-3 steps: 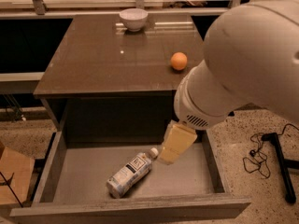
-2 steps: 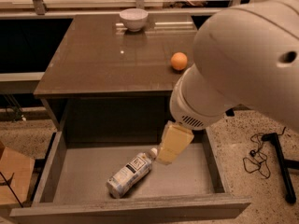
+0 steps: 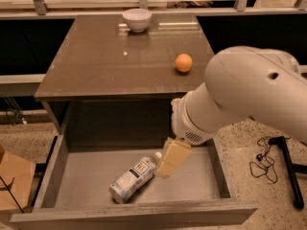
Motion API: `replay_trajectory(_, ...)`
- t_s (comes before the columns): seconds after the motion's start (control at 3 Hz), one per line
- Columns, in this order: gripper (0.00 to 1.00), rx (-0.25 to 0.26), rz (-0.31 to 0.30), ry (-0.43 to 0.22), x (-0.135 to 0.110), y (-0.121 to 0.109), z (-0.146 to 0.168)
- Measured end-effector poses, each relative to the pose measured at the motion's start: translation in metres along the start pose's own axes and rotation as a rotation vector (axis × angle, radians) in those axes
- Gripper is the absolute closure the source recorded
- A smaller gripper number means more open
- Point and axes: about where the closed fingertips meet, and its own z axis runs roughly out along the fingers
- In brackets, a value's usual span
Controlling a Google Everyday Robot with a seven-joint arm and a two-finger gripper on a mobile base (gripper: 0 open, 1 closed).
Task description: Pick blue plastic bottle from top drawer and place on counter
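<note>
Down inside the open top drawer (image 3: 50, 172) the tool (image 3: 168, 168) is held, hanging from the white arm (image 3: 240, 97) that reaches in from the right; only its pale yellowish end is seen, slanted down and to the left, and whether it is spread or closed cannot be told; nothing is seen to be gripped by it. Just beside its tip the white cap of the blue plastic bottle (image 3: 134, 178) is found; whether the two touch cannot be made out. The bottle is laid on its side on the drawer's flat grey bottom, cap pointed up and to the right, base pointed toward the front panel on the left; it is the only thing contained in the drawer, apart from the tool itself.

Above and behind the drawer the bench (image 3: 110, 61) is seen; an orange (image 3: 183, 62) is set near its right edge, and a white bowl (image 3: 137, 19) is placed at its far edge; what is held in the bowl cannot be seen. Beyond the bench a pale ledge (image 3: 86, 4) with glass panes is fitted.
</note>
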Motion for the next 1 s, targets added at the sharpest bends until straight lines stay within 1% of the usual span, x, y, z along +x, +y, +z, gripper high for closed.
replay_trajectory(0.33, 0.00, -0.112, -0.047, -0.107, 0.001, 0.002, 0.031)
replay_trajectory(0.67, 0.00, -0.222, -0.137, -0.174, 0.010, 0.001, 0.061)
replay_trajectory(1.0, 0.00, -0.235, -0.168, -0.182, 0.013, 0.002, 0.066)
